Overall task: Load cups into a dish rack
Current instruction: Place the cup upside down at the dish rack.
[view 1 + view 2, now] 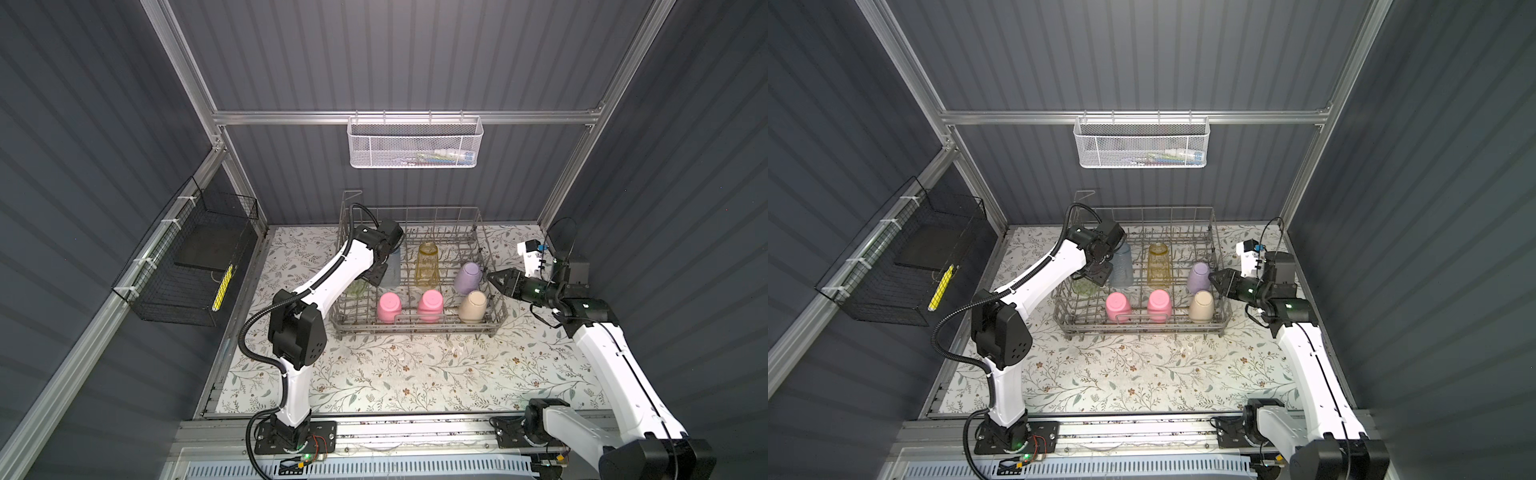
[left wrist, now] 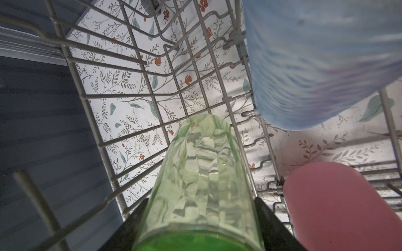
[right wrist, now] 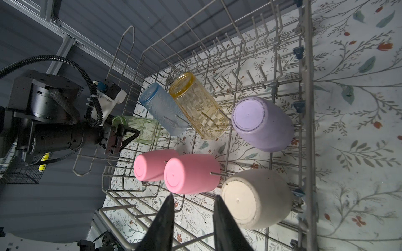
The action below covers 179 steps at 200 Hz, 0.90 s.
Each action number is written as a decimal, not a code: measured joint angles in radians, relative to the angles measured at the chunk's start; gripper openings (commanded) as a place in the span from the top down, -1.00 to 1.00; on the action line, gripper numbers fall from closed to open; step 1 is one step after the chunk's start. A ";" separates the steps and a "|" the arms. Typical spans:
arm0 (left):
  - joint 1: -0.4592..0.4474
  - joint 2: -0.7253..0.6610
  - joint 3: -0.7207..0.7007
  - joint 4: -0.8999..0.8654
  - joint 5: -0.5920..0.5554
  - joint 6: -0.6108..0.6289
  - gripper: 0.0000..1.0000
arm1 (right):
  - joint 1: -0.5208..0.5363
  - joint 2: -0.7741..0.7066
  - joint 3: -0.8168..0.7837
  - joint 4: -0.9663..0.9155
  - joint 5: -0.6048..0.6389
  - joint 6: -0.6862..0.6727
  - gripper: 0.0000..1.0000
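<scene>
I note blue cup (image 2: 315,65), pink cup (image 2: 337,206) close beside green cup (image 2: 202,163). Left gripper (image 2: 201,199) clamps it; right gripper (image 3: 194,196) part-open, empty.

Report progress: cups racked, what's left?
Done: blue cup, amber cup, lavender cup, beige cup and two pink cups sit base-up in the dish rack. In hand: left end effector grips the green cup inside the rack. Remaining: release it. Right end effector empty.

Both top views high overhead, facing down at the dish rack (image 1: 415,328), wrist views close, sharing it
</scene>
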 measured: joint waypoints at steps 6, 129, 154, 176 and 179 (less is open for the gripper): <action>0.000 -0.002 -0.003 0.002 0.000 -0.002 -0.41 | 0.000 0.000 0.000 0.000 -0.001 0.000 0.35; -0.005 -0.013 -0.017 0.014 -0.024 -0.017 -0.45 | 0.000 0.018 0.000 0.000 -0.026 0.004 0.34; -0.005 -0.016 -0.018 0.022 -0.033 -0.022 -0.45 | 0.000 0.019 0.000 0.001 -0.030 0.004 0.34; -0.003 -0.023 -0.018 0.025 -0.075 -0.023 -0.45 | 0.000 0.022 0.000 0.001 -0.031 0.003 0.34; -0.003 -0.024 -0.019 0.025 -0.079 -0.023 -0.45 | 0.000 0.022 0.000 0.001 -0.031 0.004 0.34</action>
